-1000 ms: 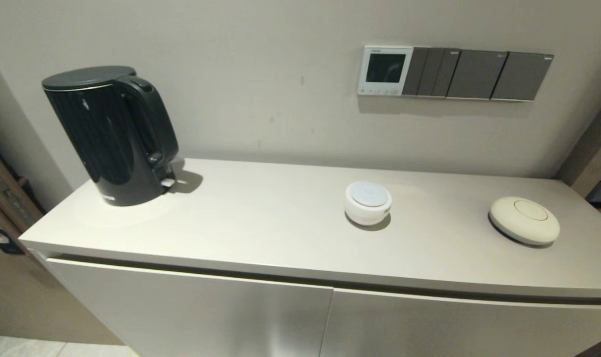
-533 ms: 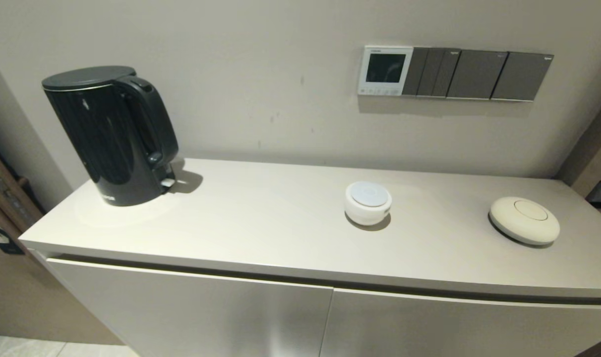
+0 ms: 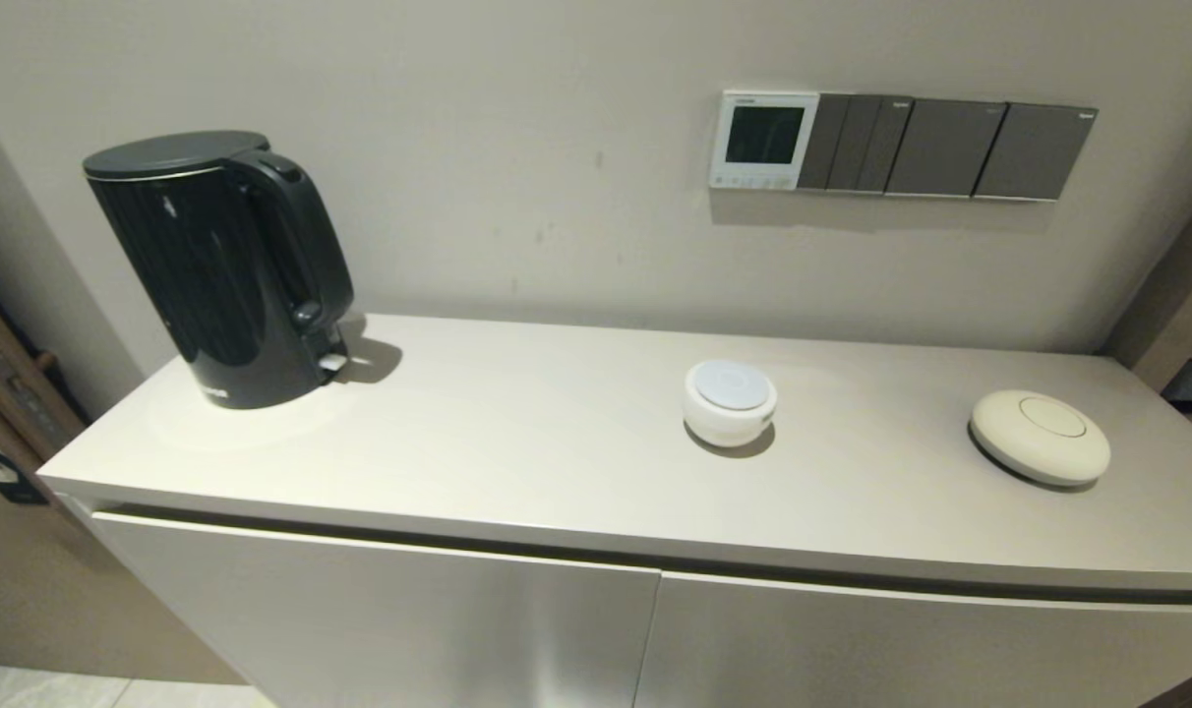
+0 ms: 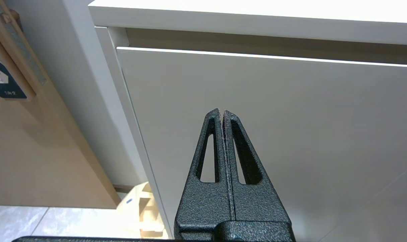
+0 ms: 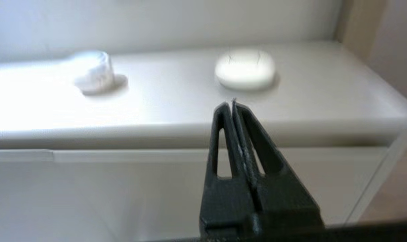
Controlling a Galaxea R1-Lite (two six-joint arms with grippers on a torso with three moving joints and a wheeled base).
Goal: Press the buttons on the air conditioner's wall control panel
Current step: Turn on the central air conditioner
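Buttons [image 3: 752,181], a row of tiny pale round dots, are sitting along the lower edge of the small square white-framed wall control panel [image 3: 763,140], whose screen is showing dark. That panel is hanging on the beige wall above the cabinet, touching the left end of a strip of dark grey rocker switch plates [image 3: 945,147]. Nothing is touching it, so by my reckoning the task is hardly started: every press is still to be made, and an arm has yet to rise to the wall.

Going from left to right along the pale cabinet top [image 3: 517,442], a tall glossy black electric kettle [image 3: 220,265] is standing at the left end, a small round white puck with a pale blue top [image 3: 731,401] is resting below the panel, and a flat cream disc [image 3: 1040,437] is lying near the right end.

Neither arm is showing from the head camera. The left gripper [image 4: 221,112] is hanging low before the white cabinet door [image 4: 274,134], fingers pressed together on nothing. The right gripper [image 5: 232,103] is rising fast just off the cabinet's front edge, likewise pinched closed and empty, pointing toward the cream disc.

Against the head views from a moment before, nothing on the cabinet or wall is looking any different.
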